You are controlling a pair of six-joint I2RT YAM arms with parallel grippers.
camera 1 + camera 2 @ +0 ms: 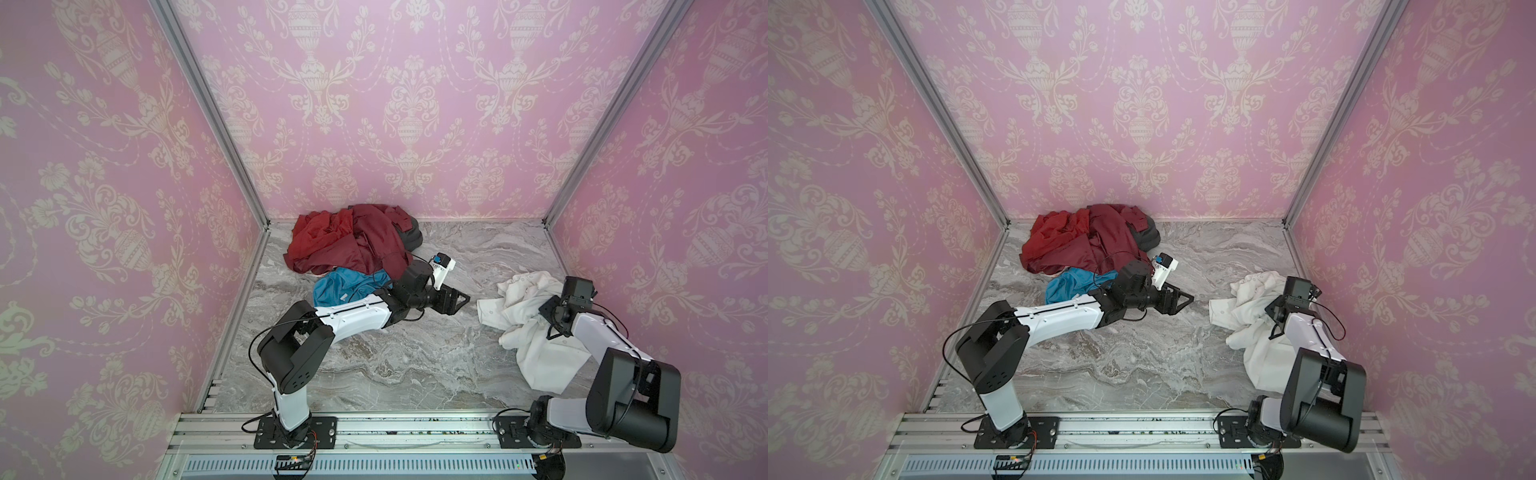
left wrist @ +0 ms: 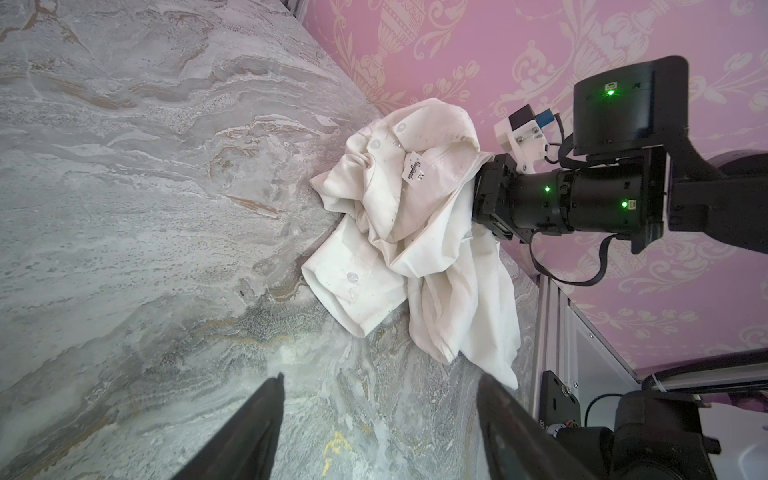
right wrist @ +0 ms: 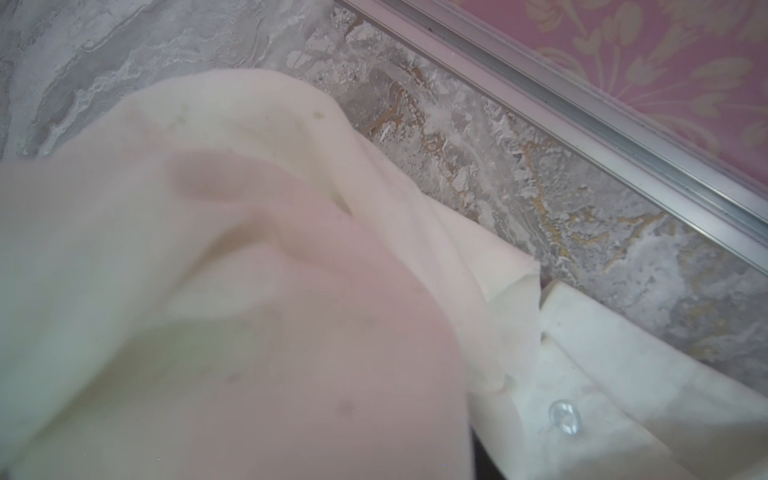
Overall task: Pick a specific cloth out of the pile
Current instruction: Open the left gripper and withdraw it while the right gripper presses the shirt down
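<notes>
The cloth (image 1: 519, 320) (image 1: 1246, 311), a crumpled white shirt with small buttons and a cuff, lies apart from the pile on the right of the marble floor. My right gripper (image 1: 547, 311) (image 1: 1274, 311) is pressed into its top folds. White fabric (image 3: 208, 291) covers the right wrist view, hiding the jaws. In the left wrist view the shirt (image 2: 415, 232) bunches against the right gripper (image 2: 482, 199). The pile (image 1: 353, 245) (image 1: 1088, 241) of red, blue and dark grey clothes sits at the back left. My left gripper (image 1: 455, 301) (image 1: 1179, 301) (image 2: 382, 378) hovers open and empty mid-floor, pointing at the shirt.
A bright blue shirt (image 1: 345, 286) (image 1: 1071, 284) lies at the pile's near edge, partly under the left arm. Pink patterned walls close in three sides. An aluminium floor rail (image 3: 582, 104) runs along the right wall close to the white shirt. The arms' base rail (image 1: 415, 428) spans the front.
</notes>
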